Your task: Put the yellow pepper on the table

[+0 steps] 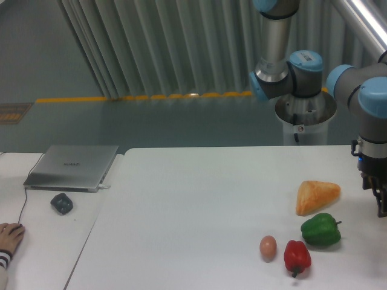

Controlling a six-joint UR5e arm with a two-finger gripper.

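Your gripper (382, 204) hangs at the table's (193, 199) right edge, half out of frame; you cannot tell its opening. No yellow pepper shows.

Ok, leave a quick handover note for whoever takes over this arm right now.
Two-finger gripper: at the frame's right edge, mostly cut off; open or shut cannot be told.
Glossy yellow bell pepper: not in view anywhere.
Large white matte table: holds an orange wedge-shaped pastry, a green bell pepper, a red bell pepper and a brown egg.
Done: nothing visible.
Left: find the yellow pepper and place it.
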